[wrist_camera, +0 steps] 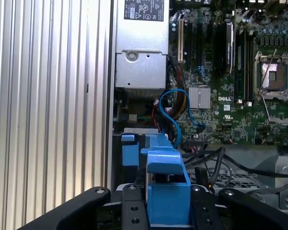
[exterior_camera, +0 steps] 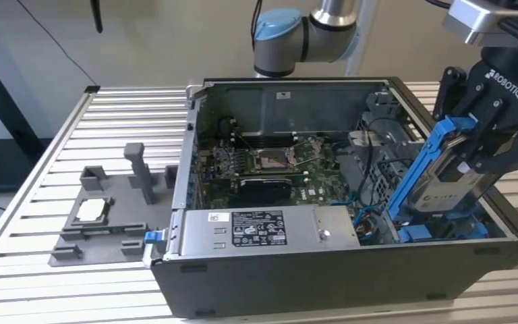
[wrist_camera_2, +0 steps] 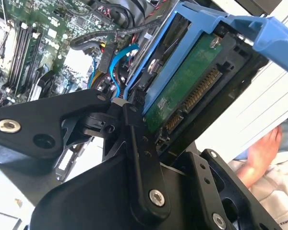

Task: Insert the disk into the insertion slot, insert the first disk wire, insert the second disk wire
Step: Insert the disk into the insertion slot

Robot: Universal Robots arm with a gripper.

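Claw [exterior_camera: 479, 158] is clenched on the disk [exterior_camera: 439, 192], gripping it across the blue frame [exterior_camera: 421, 169] approx. mid-length. Both wrist views agree: black fingers [wrist_camera: 129, 206] sit either side of the frame, no gap seen.

Disk is at the PC case [exterior_camera: 331, 277], over the corner on the exterior view's right, nearest the camera. It's tilted steeply: top end above the case rim, bottom end down inside, at or just in the mouth of the slot [exterior_camera: 412, 226] in the metal cage. Can't tell how deep. Frame's end tab [wrist_camera: 165, 163] points down into the case in the first wrist view.

Also inside the case: power box [exterior_camera: 250, 226] along the near wall, main board [exterior_camera: 277, 162] on the floor, loose blue cable [wrist_camera: 175, 110] betw. the two, close to the cage. No wire looks plugged into the disk; its connector [wrist_camera_2: 197, 98] shows bare in the second wrist view.

Outside the case: a person's hand [wrist_camera_2: 264, 153] nearby.

Handling, my guess: metal body, so stiff and heavyish for its size, and shock-sensitive. Green circuit side [wrist_camera_2: 192, 72] and connector pins are exposed, so no grip there. Best hold is across the disk's thickness, as now. The plastic is smooth and prob. flexes a bit, so it could slip or twist if it catches on the cage.
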